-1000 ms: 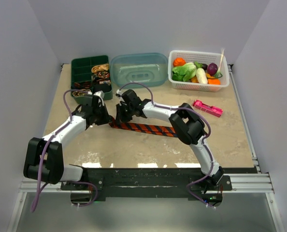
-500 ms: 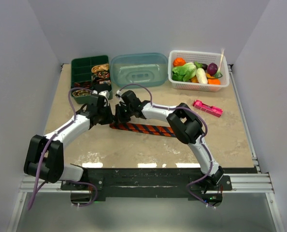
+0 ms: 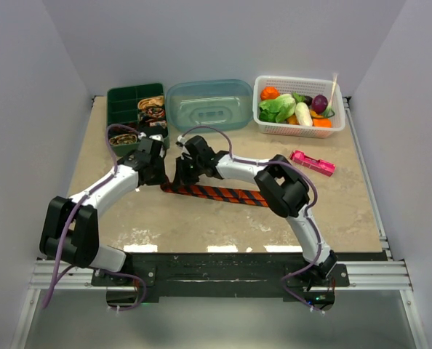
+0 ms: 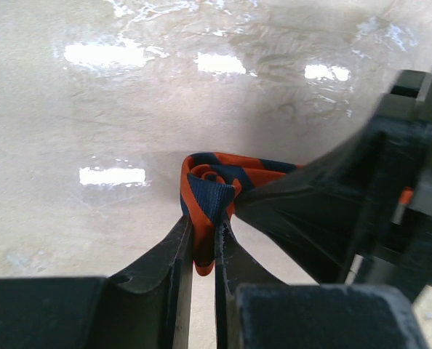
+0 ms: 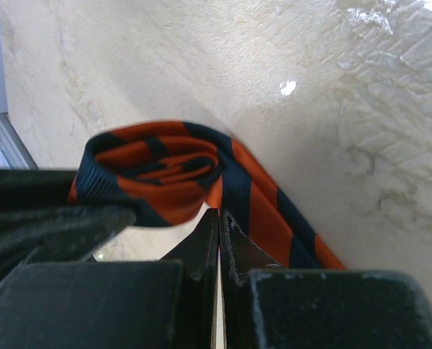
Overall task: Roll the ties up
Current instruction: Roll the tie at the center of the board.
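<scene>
Our left gripper (image 4: pixel 204 243) pinches the tie (image 4: pixel 210 178).
We see our two dark fingers (image 4: pixel 169 254) nearly together, with a fold of orange and navy cloth clamped upright in the slit between them. Just above them, the tie's end curls into a small coil that lies on the pale, glare-spotted table (image 4: pixel 92 94). The right gripper (image 4: pixel 245 206) points in from the right as a dark wedge, its tip touching the coil's side.
</scene>
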Controlling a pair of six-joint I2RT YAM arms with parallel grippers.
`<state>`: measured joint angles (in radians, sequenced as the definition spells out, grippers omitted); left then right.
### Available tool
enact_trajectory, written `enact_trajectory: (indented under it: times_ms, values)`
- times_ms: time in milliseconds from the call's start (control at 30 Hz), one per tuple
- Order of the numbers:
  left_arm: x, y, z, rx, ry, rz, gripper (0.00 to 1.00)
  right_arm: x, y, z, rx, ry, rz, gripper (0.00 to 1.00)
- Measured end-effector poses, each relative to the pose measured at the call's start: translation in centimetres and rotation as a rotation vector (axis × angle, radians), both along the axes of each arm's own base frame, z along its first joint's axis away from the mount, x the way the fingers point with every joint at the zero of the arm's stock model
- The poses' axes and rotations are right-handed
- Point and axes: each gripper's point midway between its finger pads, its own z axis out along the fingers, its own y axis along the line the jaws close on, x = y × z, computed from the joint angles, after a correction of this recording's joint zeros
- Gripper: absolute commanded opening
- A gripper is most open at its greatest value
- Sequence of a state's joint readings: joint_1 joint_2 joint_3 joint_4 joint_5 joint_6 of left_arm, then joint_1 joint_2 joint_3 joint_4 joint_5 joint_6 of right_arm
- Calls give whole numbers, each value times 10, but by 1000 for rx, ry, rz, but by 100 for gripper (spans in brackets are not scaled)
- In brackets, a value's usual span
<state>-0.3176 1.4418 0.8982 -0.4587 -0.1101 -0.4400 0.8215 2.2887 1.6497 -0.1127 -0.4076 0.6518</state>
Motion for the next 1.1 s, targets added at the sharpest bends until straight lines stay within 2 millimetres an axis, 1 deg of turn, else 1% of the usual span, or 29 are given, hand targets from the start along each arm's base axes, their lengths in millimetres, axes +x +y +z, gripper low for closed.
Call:
enact_trajectory:
  times_ms: [133, 267, 300, 333, 467, 633, 833, 1000, 1100]
  values:
    - [-3, 6, -1, 41, 9, -1, 0, 5, -10, 16, 5, -24, -10, 0]
    - [-5, 7, -2, 74, 14, -3, 0, 18, -25, 36, 22, -53, -39, 0]
    - [-5, 8, -2, 86, 15, -7, 0, 18, -27, 39, 26, -56, -40, 0]
    - [-5, 8, -2, 95, 16, -10, 0, 24, -33, 42, 29, -60, -56, 0]
    - [-4, 7, -1, 146, 19, -27, 0, 35, -51, 39, 19, -52, -92, 0]
    - [-6, 2, -3, 193, 22, -46, 0, 42, -66, 31, -3, -40, -116, 0]
    - [-7, -6, -9, 234, 28, -74, 0, 42, -74, 30, -13, -38, -120, 0]
    - [-9, -13, -14, 246, 37, -96, 0, 40, -77, 33, -15, -39, -119, 0]
    - [-9, -16, -17, 246, 42, -104, 1, 38, -78, 30, -20, -34, -119, 0]
